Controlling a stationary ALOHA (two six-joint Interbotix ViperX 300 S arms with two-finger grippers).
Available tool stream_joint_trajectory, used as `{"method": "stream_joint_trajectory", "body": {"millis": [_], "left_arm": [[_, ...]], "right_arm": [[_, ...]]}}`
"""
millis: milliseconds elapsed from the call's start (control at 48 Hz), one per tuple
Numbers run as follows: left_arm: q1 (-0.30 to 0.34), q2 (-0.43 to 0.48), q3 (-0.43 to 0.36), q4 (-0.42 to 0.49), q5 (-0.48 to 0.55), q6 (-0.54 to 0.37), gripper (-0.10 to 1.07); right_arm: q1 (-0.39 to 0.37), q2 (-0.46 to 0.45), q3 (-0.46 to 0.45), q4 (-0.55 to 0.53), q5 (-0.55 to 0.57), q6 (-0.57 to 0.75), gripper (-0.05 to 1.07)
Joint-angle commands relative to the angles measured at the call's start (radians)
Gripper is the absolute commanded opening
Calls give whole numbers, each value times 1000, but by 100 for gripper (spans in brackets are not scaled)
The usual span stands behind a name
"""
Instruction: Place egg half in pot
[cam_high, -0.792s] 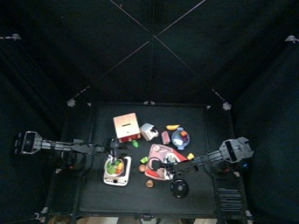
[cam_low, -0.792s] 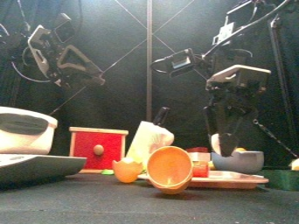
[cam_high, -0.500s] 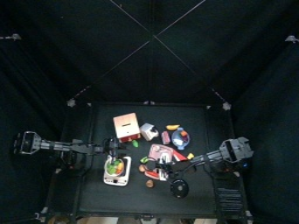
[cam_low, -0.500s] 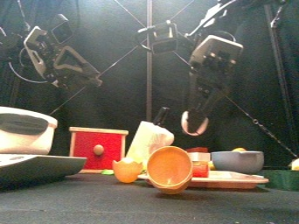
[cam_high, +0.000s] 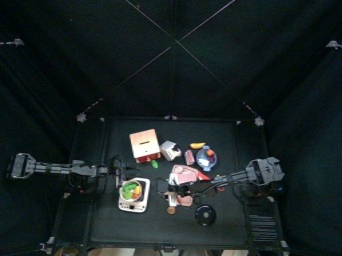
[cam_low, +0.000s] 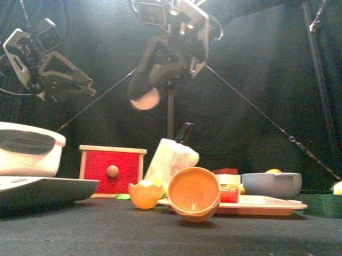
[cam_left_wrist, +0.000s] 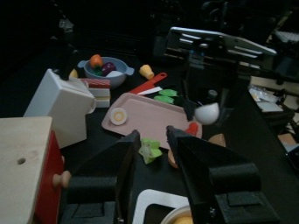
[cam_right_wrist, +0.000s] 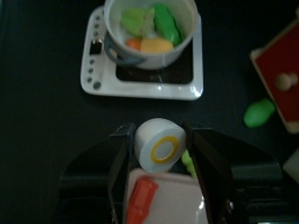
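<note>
the right gripper (cam_right_wrist: 158, 150) holds the egg half (cam_right_wrist: 156, 142) clamped between its jaws, lifted above the table and near the pot (cam_right_wrist: 147, 31) of vegetables on its white tray (cam_right_wrist: 142, 80). the drop is not yet made. the left gripper (cam_left_wrist: 156, 156) waits apart, jaws open. a red box (cam_high: 144, 144) sits farther back.

Down on the black table (cam_high: 234, 135): a white tray (cam_high: 132, 204) carrying the pot (cam_high: 131, 190) sits front left, a red box (cam_high: 144, 144) behind it, a pink plate (cam_high: 189, 177) at centre, and a blue bowl (cam_high: 205, 158) beyond.
</note>
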Motion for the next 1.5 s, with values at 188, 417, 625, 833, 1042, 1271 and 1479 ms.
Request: {"method": "stream_joint_trajectory", "body": {"millis": [188,417,625,833,1042,1271,1479], "left_arm": [[51,-15,21,-3,-3,0,73],[52,-18,15,-46,-3,2,73],[54,-18,17,-49,-3,3,73],[48,-18,15,-44,-3,5,73],[44,-18,14,-29,-3,3,73],[46,-18,14,-28,-2,3,74],[46,-18,14,-28,-3,3,73]], "right_arm": [[-15,146,-238,-67,-97,-5,67],[-25,270,-393,-95,-92,-2,68],[-44,319,-445,-91,-92,2,68],[-58,345,-454,-74,-91,0,73],[-57,359,-459,-75,-89,0,87],[-58,354,-459,-77,-89,-2,94],[-58,337,-460,-83,-77,-8,94]]}}
